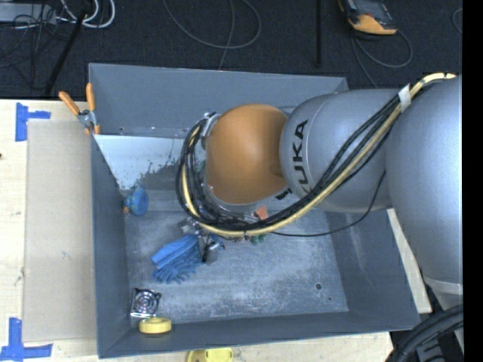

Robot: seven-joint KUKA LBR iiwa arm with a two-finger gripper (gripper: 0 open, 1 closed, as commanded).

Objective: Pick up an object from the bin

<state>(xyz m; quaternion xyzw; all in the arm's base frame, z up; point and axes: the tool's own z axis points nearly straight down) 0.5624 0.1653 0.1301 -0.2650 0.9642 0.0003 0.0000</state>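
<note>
In the camera view, the grey bin (pixel 287 277) is looked down on, and the arm (pixel 339 149) is stretched in from the right, its orange cover (pixel 241 153) hung over the middle. The gripper (pixel 207 247) is seen low under that cover, right at the end of a blue, bristly brush-like thing (pixel 175 260) lying left of centre. A hold cannot be confirmed, and whether the tool is wide or narrow cannot be told. A small blue round piece (pixel 137 200) is seen by the left wall. A silver metal part (pixel 143 302) and a yellow disc (pixel 155 325) are tucked in the near left corner.
</note>
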